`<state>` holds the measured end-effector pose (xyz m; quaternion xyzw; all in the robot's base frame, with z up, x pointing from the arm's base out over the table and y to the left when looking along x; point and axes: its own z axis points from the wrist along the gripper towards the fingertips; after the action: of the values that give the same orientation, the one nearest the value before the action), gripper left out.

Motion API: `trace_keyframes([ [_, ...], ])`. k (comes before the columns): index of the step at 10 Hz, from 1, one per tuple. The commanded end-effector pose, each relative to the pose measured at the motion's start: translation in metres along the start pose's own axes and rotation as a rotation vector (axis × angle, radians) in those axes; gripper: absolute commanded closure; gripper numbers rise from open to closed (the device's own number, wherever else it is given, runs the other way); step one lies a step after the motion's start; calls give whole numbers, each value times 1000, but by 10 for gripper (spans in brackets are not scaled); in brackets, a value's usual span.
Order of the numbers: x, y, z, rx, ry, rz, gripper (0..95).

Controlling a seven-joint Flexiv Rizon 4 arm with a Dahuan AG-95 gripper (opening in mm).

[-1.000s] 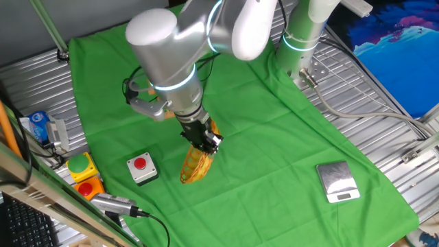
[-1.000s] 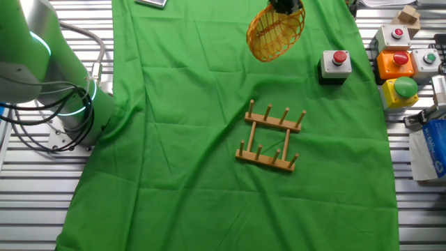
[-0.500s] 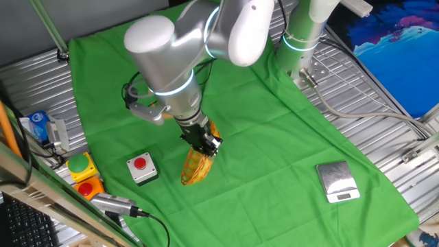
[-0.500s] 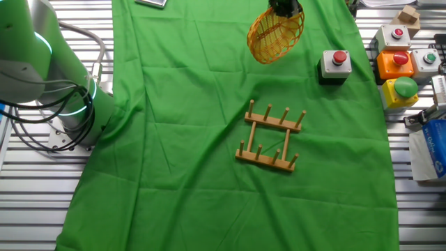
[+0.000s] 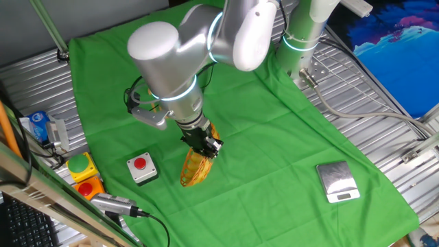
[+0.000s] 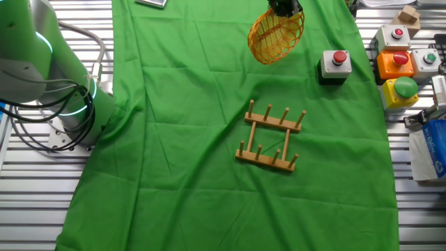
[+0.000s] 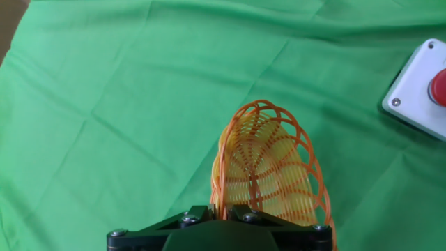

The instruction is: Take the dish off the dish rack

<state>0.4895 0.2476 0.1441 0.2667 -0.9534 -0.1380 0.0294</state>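
The pincer (image 5: 208, 148) grips the dish (image 6: 277, 33); "Office" is legible on the blue carton.

Quick tally of what's on the worktop (image 6: 174, 174):

- 1 oval yellow-and-orange woven wicker dish (image 6: 277, 35), pinched by 1 black two-finger end effector (image 5: 208, 147)
- 1 small light-brown wooden dish rack (image 6: 271, 138) with upright dowel pegs, roughly 10 pegs, hard to count exactly
- 1 grey box with a red button (image 6: 334, 66)
- 1 cluster of coloured button boxes (image 6: 403, 66) at the edge: 5 or so, partly cut off
- 1 silver flat scale (image 5: 337, 182)
- 1 green cloth (image 6: 174, 104)
- 1 blue-and-white carton (image 6: 433, 146)
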Motion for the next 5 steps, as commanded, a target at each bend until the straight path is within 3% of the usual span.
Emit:
trace_keyframes([
  [1, 0, 0, 0, 3, 1, 6, 950],
  [5, 1, -2, -1, -6, -10, 12, 950],
])
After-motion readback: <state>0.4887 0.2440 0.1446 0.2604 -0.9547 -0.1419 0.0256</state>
